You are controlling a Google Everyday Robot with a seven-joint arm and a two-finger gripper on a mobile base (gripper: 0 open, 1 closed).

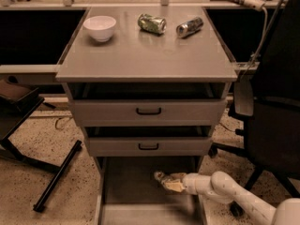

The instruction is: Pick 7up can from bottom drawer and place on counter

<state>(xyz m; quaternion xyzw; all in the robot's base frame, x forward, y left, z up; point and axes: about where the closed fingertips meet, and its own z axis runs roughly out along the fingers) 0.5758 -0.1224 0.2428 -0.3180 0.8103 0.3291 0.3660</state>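
The bottom drawer point(126, 191) is pulled out, a long grey tray low in the camera view. My gripper point(164, 180) reaches into it from the right on a white arm point(220, 189). It is shut on the 7up can point(159, 176), a small pale mottled can at its tip, held just above the drawer floor right of the middle. The counter point(140, 55) is the broad grey cabinet top above the two shut drawer fronts.
On the counter stand a white bowl point(100, 28), a darker green can point(151, 23) lying on its side and a silver can point(190, 27). A black office chair point(272, 116) stands right of the cabinet. A black stand leg point(56, 177) lies on the floor at left.
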